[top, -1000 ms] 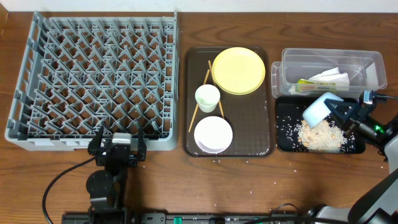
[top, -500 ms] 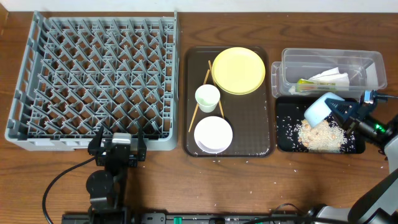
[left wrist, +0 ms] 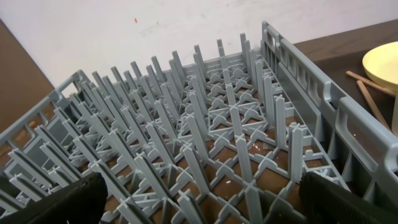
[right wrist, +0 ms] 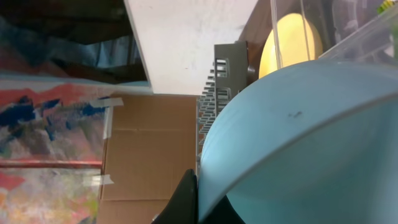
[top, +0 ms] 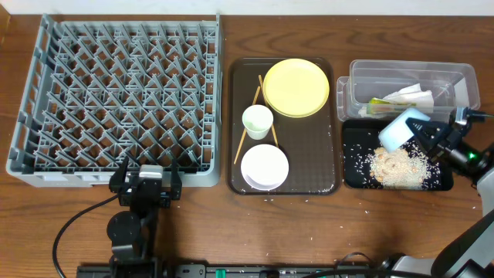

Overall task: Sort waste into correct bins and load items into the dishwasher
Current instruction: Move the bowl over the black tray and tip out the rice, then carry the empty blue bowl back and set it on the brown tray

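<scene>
My right gripper (top: 426,137) is shut on the rim of the light blue bowl (top: 401,128) and holds it tipped on its side over the black tray (top: 355,176), above a heap of rice and food scraps (top: 397,166). The bowl fills the lower right of the right wrist view (right wrist: 311,137). The clear tub (top: 363,76) behind holds the green-and-yellow wrapper (top: 378,103) and the white paper scrap (top: 409,96). The yellow plate (top: 296,86), white cup (top: 257,121), white bowl (top: 265,166) and chopsticks (top: 248,123) lie on the brown serving tray. My left gripper (top: 147,188) is open at the near wall of the grey dish rack (top: 116,100).
The brown serving tray (top: 324,154) stands between the rack and the bins. Loose rice grains lie on the table in front of it (top: 305,201). The rack's upright pegs (left wrist: 205,124) fill the left wrist view, with the plate's edge (left wrist: 382,62) at far right.
The right gripper has barely moved and still holds the blue bowl above the rice heap. The left arm has not moved.
</scene>
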### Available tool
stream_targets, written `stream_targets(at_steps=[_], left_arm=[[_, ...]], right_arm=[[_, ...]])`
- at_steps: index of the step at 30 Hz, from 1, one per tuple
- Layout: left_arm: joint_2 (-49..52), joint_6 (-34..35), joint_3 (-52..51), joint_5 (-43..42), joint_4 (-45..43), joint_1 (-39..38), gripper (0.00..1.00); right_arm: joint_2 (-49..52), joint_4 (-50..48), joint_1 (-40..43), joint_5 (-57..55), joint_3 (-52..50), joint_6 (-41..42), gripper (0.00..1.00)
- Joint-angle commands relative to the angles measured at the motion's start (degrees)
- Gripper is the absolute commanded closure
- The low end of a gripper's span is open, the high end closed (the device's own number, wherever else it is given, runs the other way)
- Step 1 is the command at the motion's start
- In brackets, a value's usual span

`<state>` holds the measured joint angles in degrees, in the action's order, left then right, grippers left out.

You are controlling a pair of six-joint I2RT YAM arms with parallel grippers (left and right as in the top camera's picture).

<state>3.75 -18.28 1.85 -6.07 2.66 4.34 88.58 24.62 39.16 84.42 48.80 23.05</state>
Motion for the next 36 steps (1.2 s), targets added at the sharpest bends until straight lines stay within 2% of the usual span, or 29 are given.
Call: stream_targets(at_steps=[1,9,16,22,26,31,36], left_arm=[[-0.09,-0.74,-1.55,-0.81,0.92,-0.17,0.01],[-0.09,-0.74,-1.55,-0.81,0.92,-0.17,0.01],[-0.09,-0.74,-1.55,-0.81,0.92,-0.17,0.01],[-0.09,-0.74,-1.55,-0.81,0.9,-0.17,0.01],[-0.09,-0.72,-1.55,-0.81,0.92,-0.17,0.01],[-0.09,-0.74,-1.55,-0.81,0.92,-0.17,0.01],[-0.09,-0.74,-1.55,-0.81,0.92,-0.17,0.01]], right_arm=[[-1.2,0.07,-0.72,3.02,0.15,0.07,0.99],[-1.2,0.22,-1.66,0.44,0.15,-2.34,0.99],[-1.27,-0.39,-6.47,-2.56,0.15,-4.72,0.99],[-1.27,0.26,-6.49,-7.39,0.15,1.03,0.99],[-1.95,0.26,-8.33,-7.69,0.2,0.55,0.99],[-6.27,0.31,-17.0,-12.79,1.81,0.09,0.98],[-10.71,5.14,-30.97,-27.63,6.84,-0.02,0.98]])
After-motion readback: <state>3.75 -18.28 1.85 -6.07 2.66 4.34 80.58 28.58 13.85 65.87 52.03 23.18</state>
